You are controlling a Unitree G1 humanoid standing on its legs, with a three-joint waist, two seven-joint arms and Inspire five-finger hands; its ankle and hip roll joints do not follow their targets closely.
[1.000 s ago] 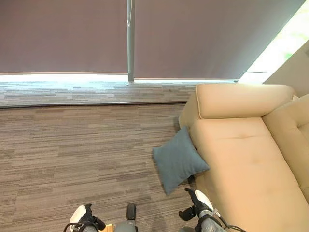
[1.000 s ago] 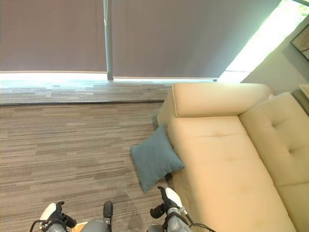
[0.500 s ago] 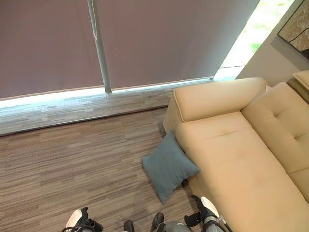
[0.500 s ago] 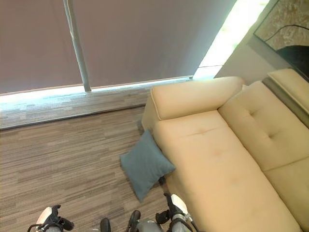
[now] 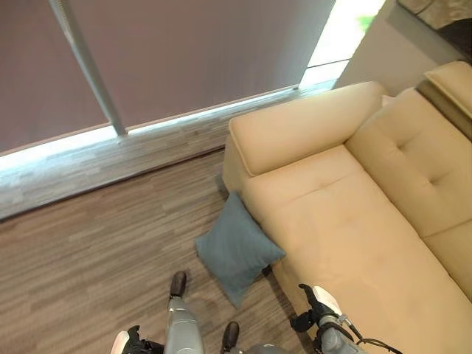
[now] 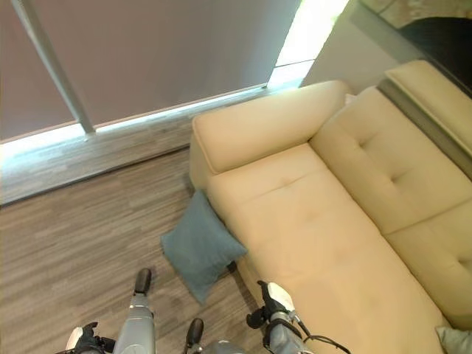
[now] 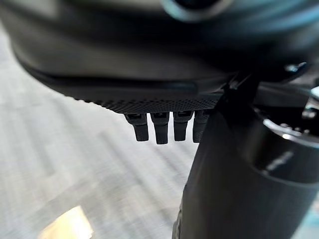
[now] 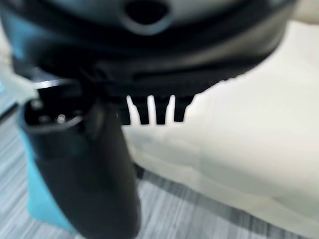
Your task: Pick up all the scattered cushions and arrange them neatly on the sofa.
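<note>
On the striped grey-brown carpet (image 5: 81, 251), against the sofa's front near its armrest, we saw a square blue-grey cushion (image 5: 238, 248) propped on one corner and leaning on the upholstery. The sofa (image 5: 346, 228) was cream, smooth and leather-like, with a rounded, piped armrest (image 5: 302, 129) and button-tufted back cushions (image 5: 413, 158). In the right eye view, a corner of a second, grey-green cushion (image 6: 455, 341) showed on the seat at the far end. Nothing lay between our hands and the floor cushion. Our right hand (image 5: 316, 308) hung low just beside the sofa's front edge, near the cushion but apart from it, fingers (image 8: 149, 110) extended in a row and holding nothing. Our left hand (image 5: 127, 342) hung over bare carpet, fingers (image 7: 162, 127) likewise straight and empty. Beyond, a dark roller blind (image 5: 184, 51) with a grey post (image 5: 88, 70) covered the window above a pale sill strip.
</note>
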